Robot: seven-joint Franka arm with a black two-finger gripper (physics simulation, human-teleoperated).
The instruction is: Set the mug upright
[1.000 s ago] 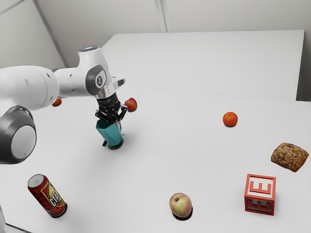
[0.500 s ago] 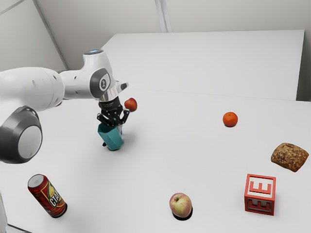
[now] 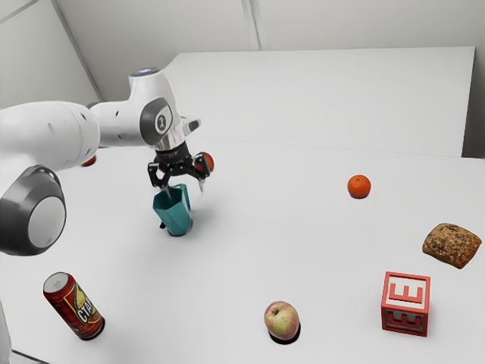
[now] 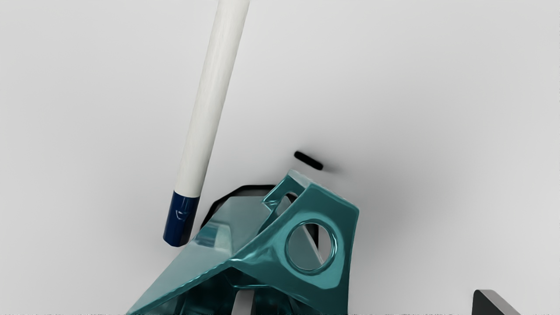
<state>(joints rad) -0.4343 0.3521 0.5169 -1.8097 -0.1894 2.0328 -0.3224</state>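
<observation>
Pincer [image 3: 186,192] spread, one finger at the open mouth, the other outside the wall. Teal mug [image 3: 173,214] right below me, mouth up, looking upright on the tabletop [image 3: 250,250]. Any travel here wants slow, straight, parallel to that wall; sideways drift could tip it.

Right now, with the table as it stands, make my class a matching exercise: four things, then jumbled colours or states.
1. mug
2. drink can
3. letter block
4. bread roll

A. brown and speckled
B. a finger of the gripper inside its mouth
C. red-edged, marked with an E
D. red, with a grey top

Pairs: 1-B, 2-D, 3-C, 4-A
</observation>
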